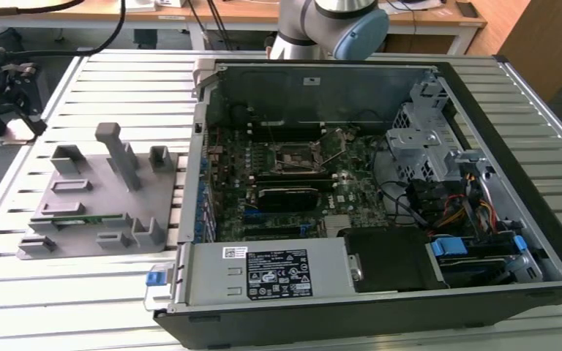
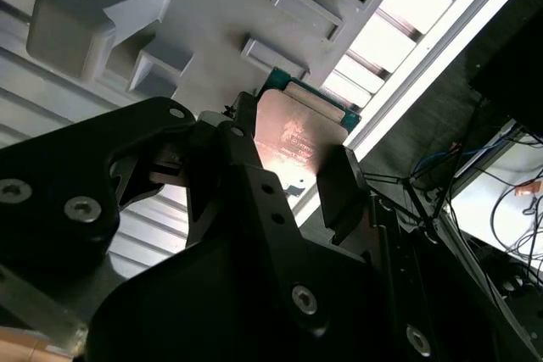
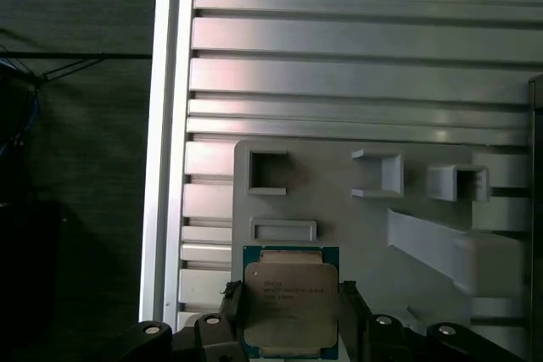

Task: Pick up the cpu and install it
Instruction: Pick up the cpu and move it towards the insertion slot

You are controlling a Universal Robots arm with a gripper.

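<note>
The cpu (image 3: 291, 301), a small square chip with a shiny metal top and a green rim, sits between my gripper's (image 3: 291, 307) two dark fingers (image 3: 350, 301). The fingers press on its two opposite edges, so the gripper is shut on it. In the second wrist view the cpu (image 2: 297, 137) catches a warm reflection between the fingers (image 2: 339, 186) of the gripper (image 2: 293, 158). Behind the chip lies the grey fixture (image 3: 339, 209) with its square pockets. In the exterior view the motherboard's socket (image 1: 296, 155) stands in the open computer case (image 1: 379, 183).
The grey fixture (image 1: 105, 197) lies on the slatted metal table (image 1: 96, 292) at the exterior view's left, with upright posts and a green memory stick (image 1: 81, 217). The case holds a power supply (image 1: 271, 274), drive cage (image 1: 427, 124) and cables. The arm's base (image 1: 325, 29) stands behind the case.
</note>
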